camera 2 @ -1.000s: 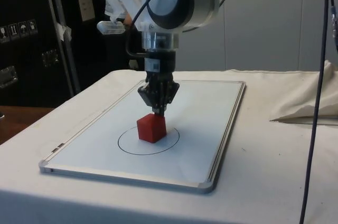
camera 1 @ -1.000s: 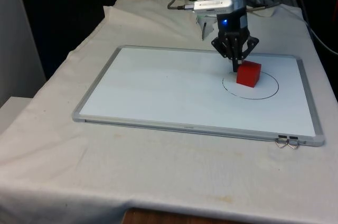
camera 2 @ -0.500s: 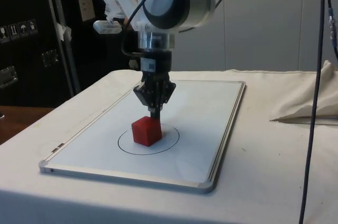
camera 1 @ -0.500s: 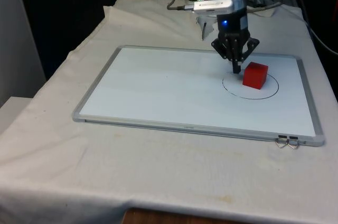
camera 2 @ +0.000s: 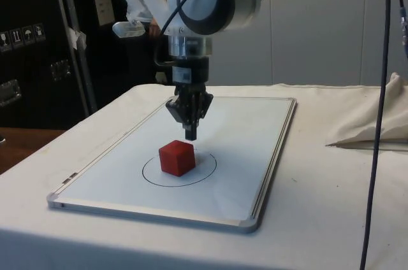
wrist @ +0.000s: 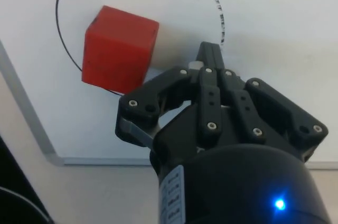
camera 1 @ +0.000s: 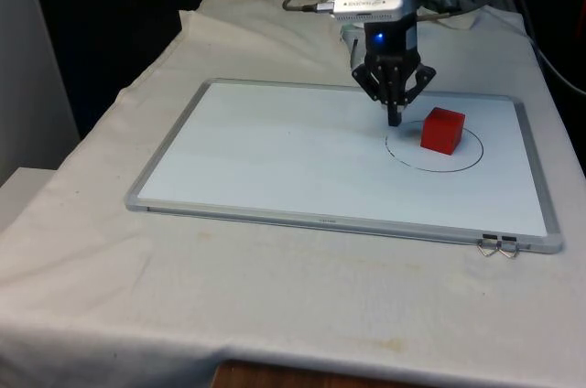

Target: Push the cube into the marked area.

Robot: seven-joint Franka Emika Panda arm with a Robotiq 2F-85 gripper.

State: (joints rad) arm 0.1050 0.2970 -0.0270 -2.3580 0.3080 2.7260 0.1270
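Red cube (camera 1: 442,129) sits on the whiteboard (camera 1: 275,159), inside the drawn black circle (camera 1: 462,163). In the front view it lies toward the far side of the ring, near the board's far edge and closer to the edge at the front view's right. Side view shows the same: cube (camera 2: 176,158) within the circle (camera 2: 205,172), flat on its base, one corner turned toward the side camera.

Gripper (camera 1: 395,119) hangs just beside the cube on the front view's left, fingers pressed together into a single narrow tip, nothing between them. The tip points straight down at the whiteboard. In the side view the gripper (camera 2: 190,135) is above and slightly behind the cube, with a gap showing between tip and cube; it looks lifted off the board surface, though the height is hard to judge. Wrist view: gripper (wrist: 209,55) with fingers closed, the cube (wrist: 119,48) off to one side and apart from the tip, the circle line (wrist: 220,20) curving past the tip.

Whiteboard has a silver frame and lies flat on the white cloth (camera 1: 275,306) covering the table. Two small metal clips (camera 1: 499,246) rest at the board's near corner on the front view's right. Dark cables (camera 2: 376,155) hang down in the side view, with a folded heap of cloth (camera 2: 373,127) behind them near the table's edge.
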